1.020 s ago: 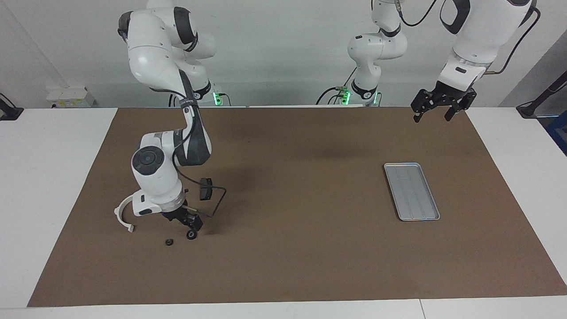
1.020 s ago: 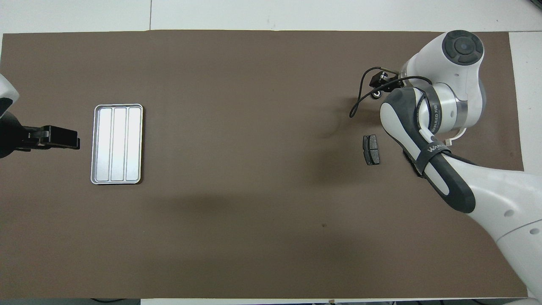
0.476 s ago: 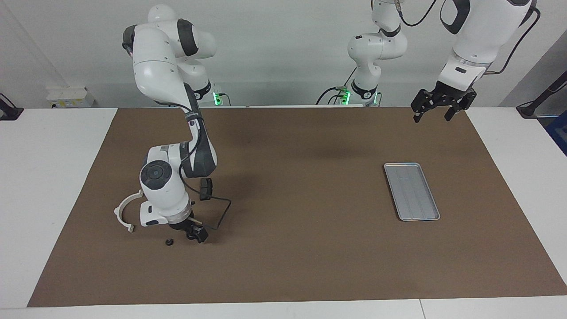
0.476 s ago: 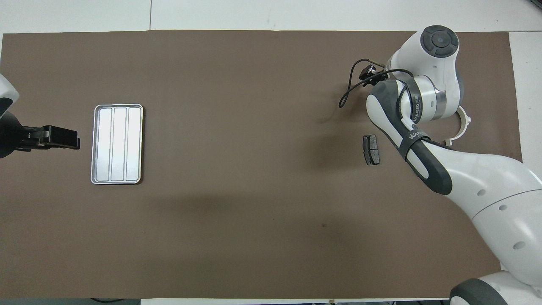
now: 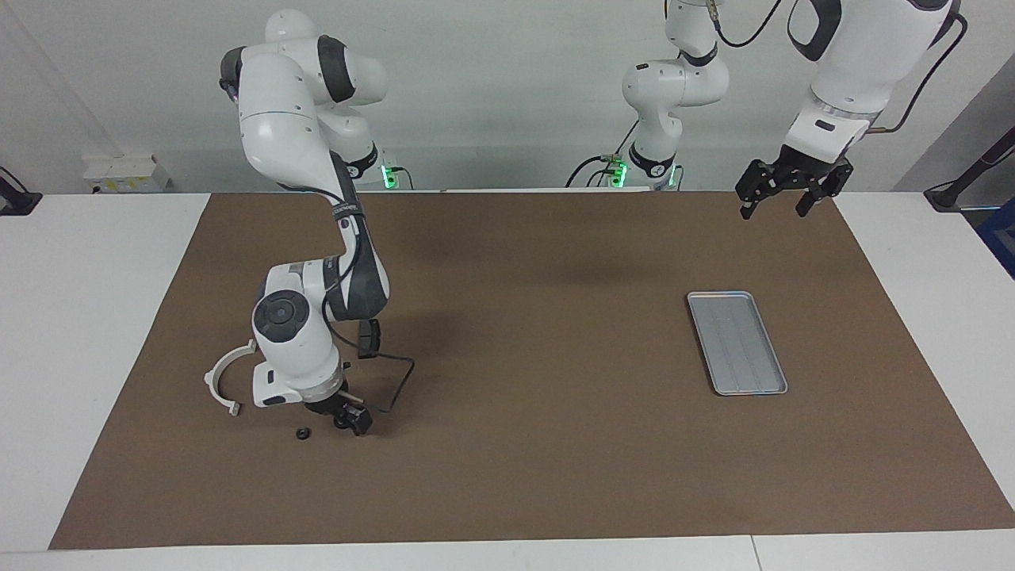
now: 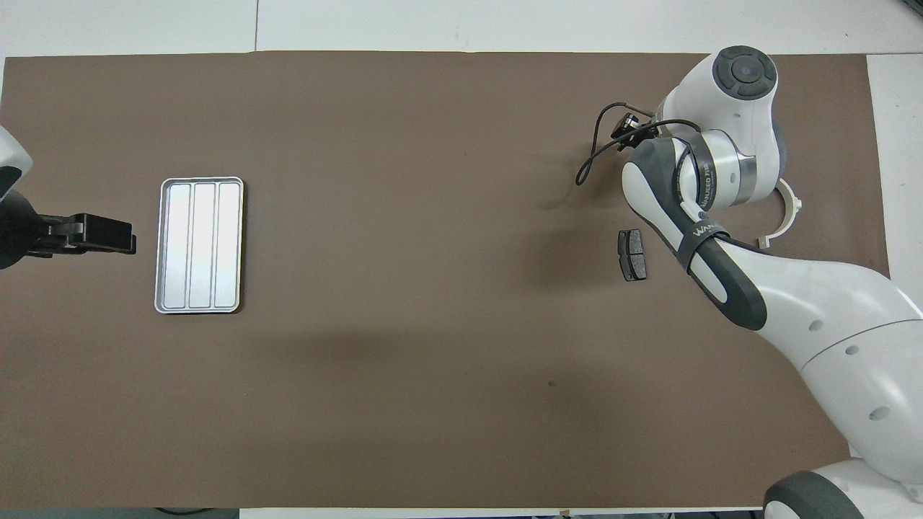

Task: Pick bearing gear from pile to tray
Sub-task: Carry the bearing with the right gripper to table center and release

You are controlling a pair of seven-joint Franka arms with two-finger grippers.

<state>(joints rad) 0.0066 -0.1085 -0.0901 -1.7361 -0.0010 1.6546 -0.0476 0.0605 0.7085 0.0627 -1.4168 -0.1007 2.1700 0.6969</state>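
The right tool (image 5: 351, 420) is low over the mat at the right arm's end of the surface, among the pile's small parts, with one small black ring (image 5: 302, 434) lying just beside it. Whether its fingers are open, or already have a ring between them, cannot be told; the wrist hides them from above. The left tool (image 5: 781, 193) waits with fingers spread, raised over the mat at the left arm's end.

The white half-ring (image 5: 220, 379) and a dark brake pad (image 6: 632, 254) lie close by. The tray (image 5: 737, 342) sits well apart, toward the left arm's end.

To do this step well, the fingers should probably straddle one ring squarely, close fully before lifting, and rise straight so neighbouring parts stay undisturbed.
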